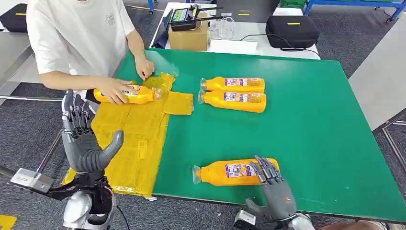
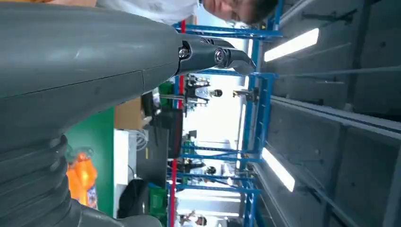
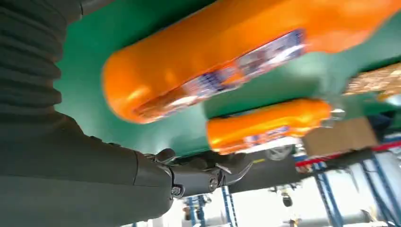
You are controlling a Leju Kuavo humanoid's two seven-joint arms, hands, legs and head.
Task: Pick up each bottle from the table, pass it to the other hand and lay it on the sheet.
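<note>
1. Surface [image 1: 306, 120]: green top.
2. Yellow sheet [image 1: 134, 139] lies flat at its left end.
3. One bottle [image 1: 125, 94] on the sheet, a person's hand on it.
4. Two bottles [image 1: 234, 93] side by side, mid-surface.
5. Fourth bottle [image 1: 225, 172] lies near the front edge.

My left hand [image 1: 86, 139] is raised upright on its silver arm, palm turned inward, fingers straight and apart, thumb out to the side, holding nothing. My right hand [image 1: 274, 189] reaches forward low, fingers extended and spread, empty.
</note>
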